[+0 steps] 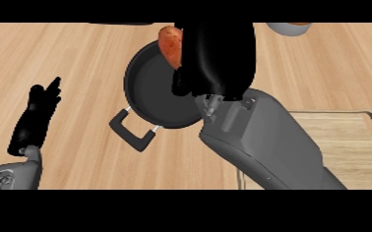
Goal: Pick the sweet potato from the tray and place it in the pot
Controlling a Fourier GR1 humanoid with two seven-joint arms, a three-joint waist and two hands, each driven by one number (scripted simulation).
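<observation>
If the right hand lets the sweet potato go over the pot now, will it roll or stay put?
The sweet potato looks elongated, rounded and stiff, so it will probably roll a little. It shows at the pot's far rim beside the right hand, so it might catch the rim. The dark bottom looks flat and walled, which should likely keep it inside.

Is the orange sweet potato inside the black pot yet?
Not yet. The orange sweet potato is held in the right hand above the round black pot.
</observation>
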